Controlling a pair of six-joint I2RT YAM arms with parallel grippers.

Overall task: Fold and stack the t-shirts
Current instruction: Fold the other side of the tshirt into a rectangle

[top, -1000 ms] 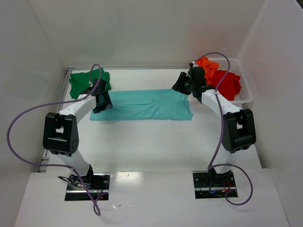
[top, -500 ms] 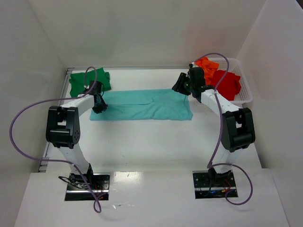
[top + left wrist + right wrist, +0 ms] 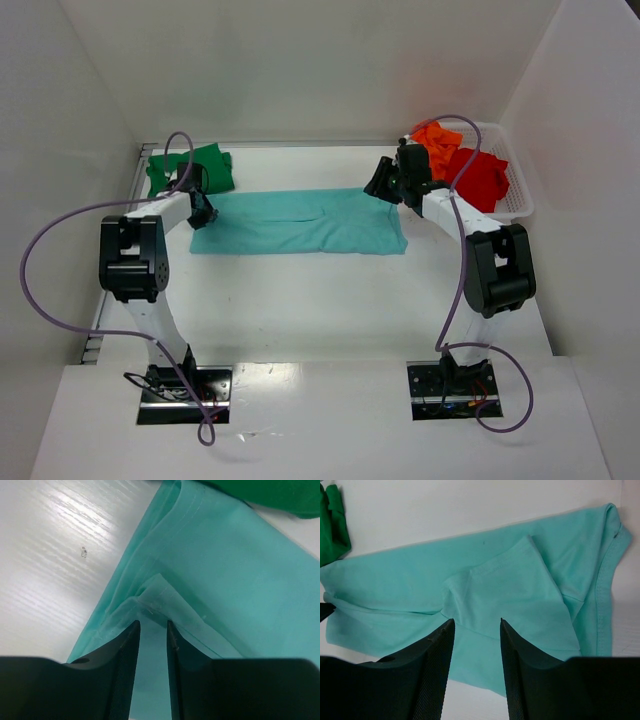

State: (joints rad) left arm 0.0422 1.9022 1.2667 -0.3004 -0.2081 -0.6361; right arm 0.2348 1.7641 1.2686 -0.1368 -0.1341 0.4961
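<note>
- Teal cloth fills the narrow slot between the jaws of the left tool (image 3: 151, 624). A folded ridge of the light teal t-shirt (image 3: 240, 580) lies right at its tips, but we cannot tell whether they pinch it or only rest on it.
- We see the right tool (image 3: 475, 622) with its jaws moderately apart and nothing between them. It hangs over the far right corner of the same shirt.
- Between the two tools, the light teal t-shirt lies spread as a long flat band across the middle of the bench (image 3: 320, 300), with a sleeve folded in over its body.
- Just beyond the left tool, at the bench's far left corner, we find the dark green t-shirt (image 3: 205, 165) folded into a flat packet, just beside the teal one's far left end.
- Behind the right tool, the bright orange t-shirt (image 3: 437, 135) and the red t-shirt (image 3: 480, 178) lie crumpled in the white mesh basket (image 3: 518, 190). The orange one is at the far end and the red one is nearer to us.
</note>
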